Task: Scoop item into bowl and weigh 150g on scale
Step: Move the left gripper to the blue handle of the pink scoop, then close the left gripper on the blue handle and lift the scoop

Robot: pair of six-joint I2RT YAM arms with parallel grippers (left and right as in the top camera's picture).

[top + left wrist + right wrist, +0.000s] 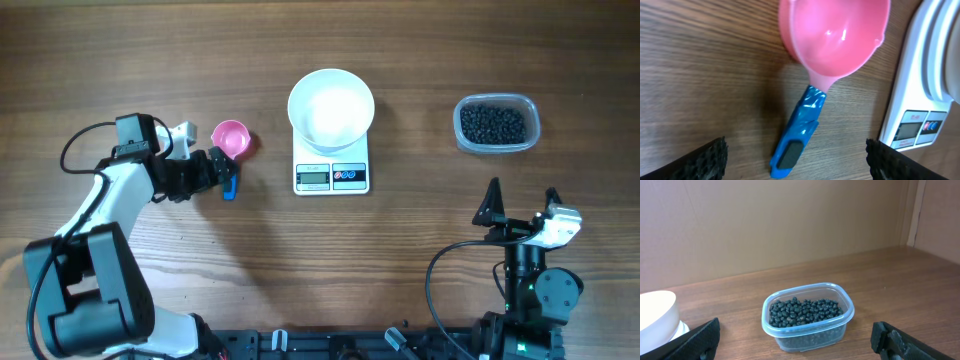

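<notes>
Black beans (807, 311) in tub (850, 312), beyond right fingers (697, 339)

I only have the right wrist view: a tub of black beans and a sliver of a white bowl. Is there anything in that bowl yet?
Observer: Nothing. From overhead, the inside of the white bowl is bare, and it sits on the scale.
Operator: Where is the scoop?
Observer: The pink scoop lies left of the scale, also empty.
Operator: Does the left arm have hold of it?
Observer: No. The left claw is open at the scoop's blue handle and is not gripping it.
</notes>
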